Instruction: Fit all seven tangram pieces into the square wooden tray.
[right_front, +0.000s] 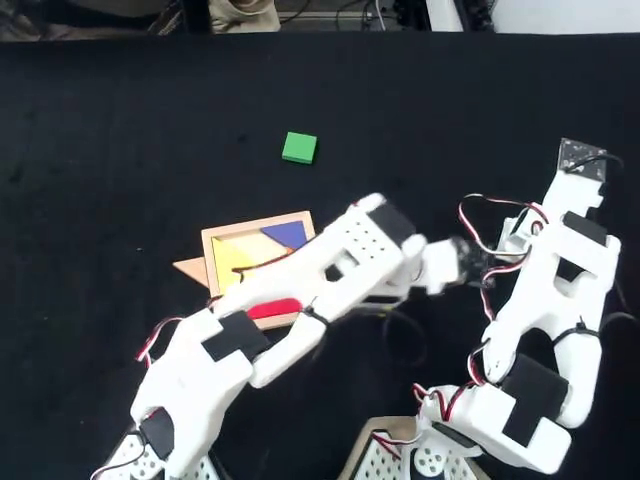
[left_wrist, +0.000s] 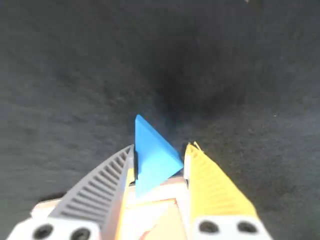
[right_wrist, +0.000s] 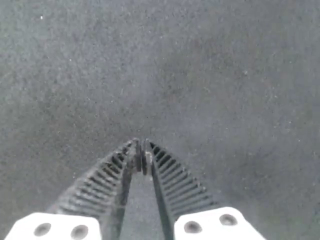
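No text, label, brand, number or sign can be read anywhere in these views.
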